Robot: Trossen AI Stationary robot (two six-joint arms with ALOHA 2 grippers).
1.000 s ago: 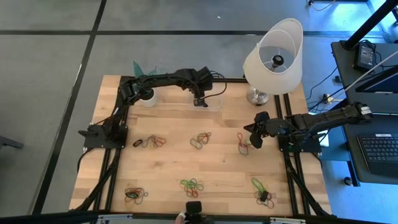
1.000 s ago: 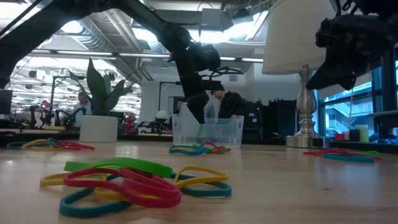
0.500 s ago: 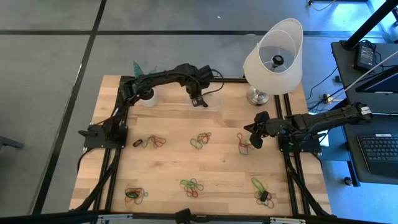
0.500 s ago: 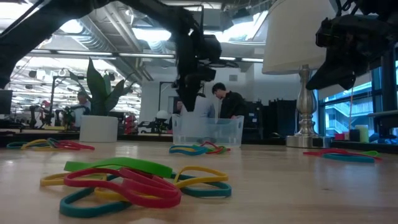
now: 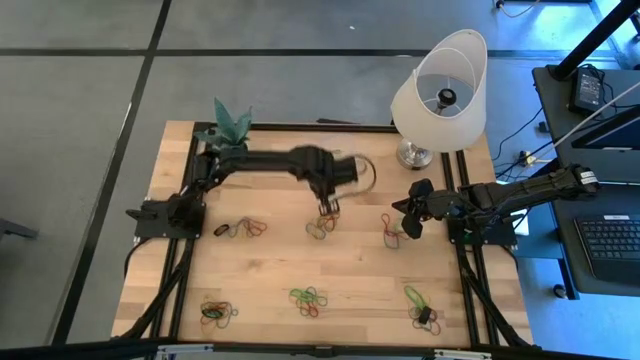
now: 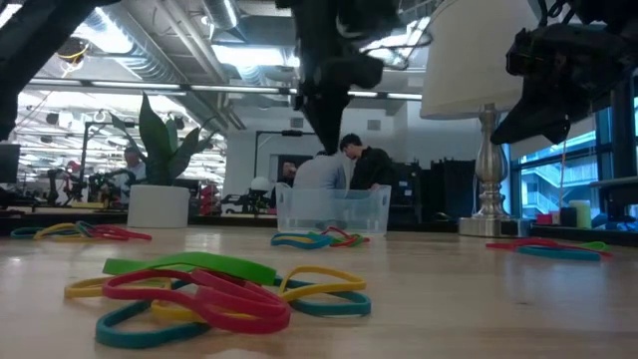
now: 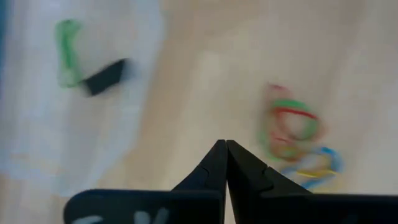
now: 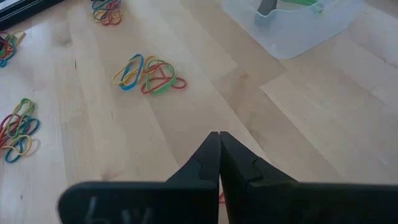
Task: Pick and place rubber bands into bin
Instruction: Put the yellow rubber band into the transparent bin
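On a desk [image 5: 270, 270] strewn with rubber bands [image 5: 243, 229], the left hand [image 5: 327, 207] hangs with fingers pressed together and empty, just above the middle cluster [image 5: 322, 226], the clear bin [image 6: 332, 210] just behind it and already holding a green band. Coming down shut, it would likely push the loops aside rather than catch one, and thin bands can slip or snap free on the lift. Farther right, the right hand [image 5: 407, 217] waits, fingers together and empty, above another cluster [image 5: 392, 230] near the lamp [image 5: 440, 90].
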